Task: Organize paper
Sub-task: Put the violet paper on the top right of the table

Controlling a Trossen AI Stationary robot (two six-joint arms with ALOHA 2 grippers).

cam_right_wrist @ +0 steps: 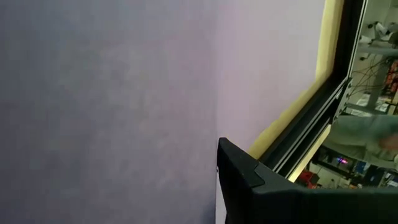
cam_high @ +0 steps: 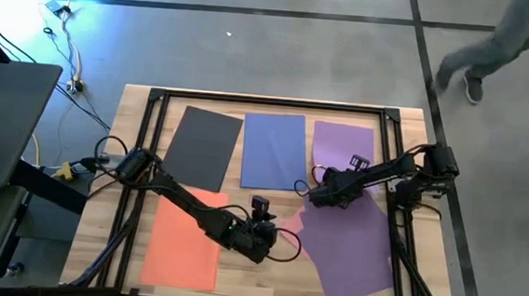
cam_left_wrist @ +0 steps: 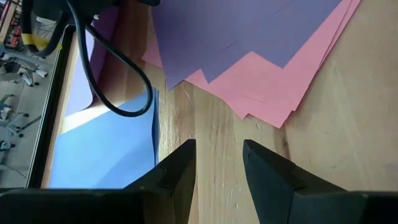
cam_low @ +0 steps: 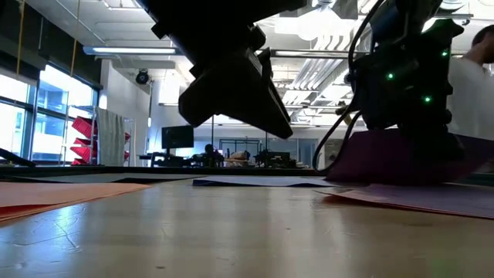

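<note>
Tabletop (cam_high: 264,283): pale wood, visible grain, light sheen.
Frame (cam_high: 268,101): black metal rail.
Paper: matt, smooth, thin sheets: grey (cam_high: 199,148), blue (cam_high: 274,151), purple (cam_high: 351,243), orange (cam_high: 183,240), pink (cam_left_wrist: 273,81).
Left gripper (cam_left_wrist: 219,163): matt black plastic jaws.

Light wooden table (cam_high: 264,283) edged by a black metal frame (cam_high: 268,102). Grey floor beyond, crossed by dark lines. Person (cam_high: 496,43) in grey clothing and dark shoes at upper right of the high view, well apart from the table. Cables (cam_high: 67,32) on the floor at upper left; dark desk surface (cam_high: 0,120) at far left. In the low view: ceiling lights (cam_low: 131,51), windows (cam_low: 31,116), red racks (cam_low: 83,139), monitor (cam_low: 177,137) in the background.
</note>
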